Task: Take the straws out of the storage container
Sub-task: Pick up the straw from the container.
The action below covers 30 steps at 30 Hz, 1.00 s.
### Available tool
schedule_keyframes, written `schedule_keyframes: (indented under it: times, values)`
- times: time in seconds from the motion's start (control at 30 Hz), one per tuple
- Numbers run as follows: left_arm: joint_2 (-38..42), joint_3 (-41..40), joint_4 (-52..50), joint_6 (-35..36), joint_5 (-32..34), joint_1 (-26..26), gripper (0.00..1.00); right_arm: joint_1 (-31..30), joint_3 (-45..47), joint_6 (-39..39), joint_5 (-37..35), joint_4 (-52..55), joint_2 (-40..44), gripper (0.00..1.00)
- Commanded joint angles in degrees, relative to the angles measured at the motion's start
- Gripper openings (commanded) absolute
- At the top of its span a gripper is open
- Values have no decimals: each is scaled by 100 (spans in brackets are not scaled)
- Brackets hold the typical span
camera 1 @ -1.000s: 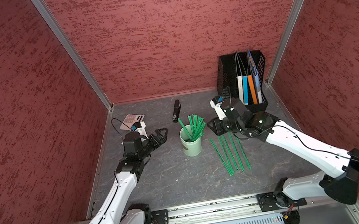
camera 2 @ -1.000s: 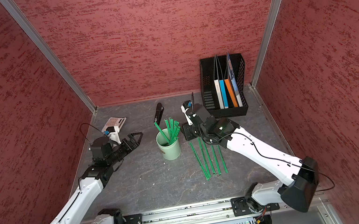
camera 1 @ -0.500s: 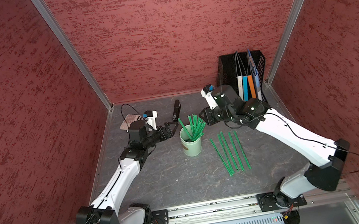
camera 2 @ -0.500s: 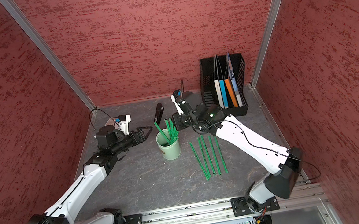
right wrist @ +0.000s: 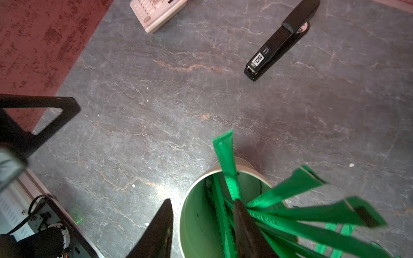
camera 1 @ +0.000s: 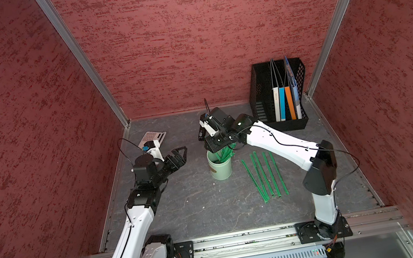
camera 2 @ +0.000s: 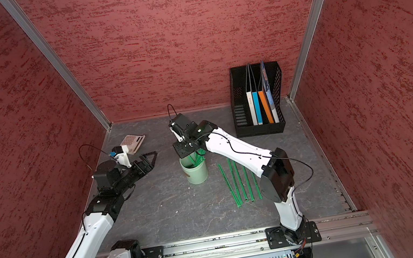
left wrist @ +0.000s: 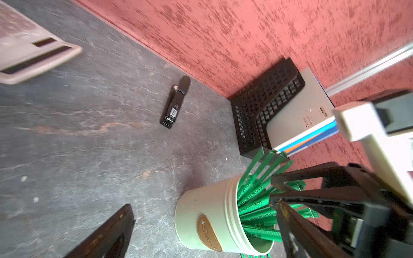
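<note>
Two grippers, one container, many straws. The right gripper (right wrist: 202, 202) hangs directly over the storage container (camera 1: 220, 171), jaws parted and clasping nothing; one finger (right wrist: 156, 230) is outside the rim, its partner sunk among the straws (right wrist: 290, 214) fanning from the mouth. The left gripper (camera 1: 180, 155) is spread wide and empty; the container stands ahead of its fingertips, apart.

Handling, as judged: each straw is light, thin, flat-wrapped and easily bent, probably slick against its neighbours; best pinched across the flat faces near the free upper end, above the rim; the container looks light enough to tip or drag if several straws bind.

Count:
- Straws in the container: at least ten; they overlap, so the exact number is not legible.
- Loose straws (camera 1: 262, 175): five countable, side by side on the table (camera 1: 198, 207), back from the right gripper beneath its forearm.
- Stapler (right wrist: 279, 40): one, just beyond the right gripper's fingertips.
- Calculator (right wrist: 156, 11): one, beyond the left gripper.
- File rack (camera 1: 277, 95): one, off to the right gripper's outer side.
</note>
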State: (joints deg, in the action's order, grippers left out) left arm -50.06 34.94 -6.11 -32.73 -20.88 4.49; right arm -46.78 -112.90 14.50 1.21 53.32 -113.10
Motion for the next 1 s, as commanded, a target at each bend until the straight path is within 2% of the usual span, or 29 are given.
schedule_keyframes:
  times: [0.0,0.43,0.63,0.7,0.9,0.97]
  values:
    - [116,-89,-157,-69,-32,-152,100,11,-388,-148,-136,313,-162,43]
    - [291,-179,-231,-54,-165,-318,100,20,-1311,-220,-594,919,-963,42]
    - [302,-196,-229,-40,-227,-370,100,20,-1442,-219,-676,927,-1107,42]
    - [300,-199,-232,-41,-241,-393,100,29,-1535,-220,-673,966,-1180,38]
    - [296,-237,-171,-56,-267,-438,100,29,-1656,-220,-638,1023,-1169,15]
    - [280,-268,-129,-82,-282,-440,100,29,-1656,-233,-620,1014,-1096,11]
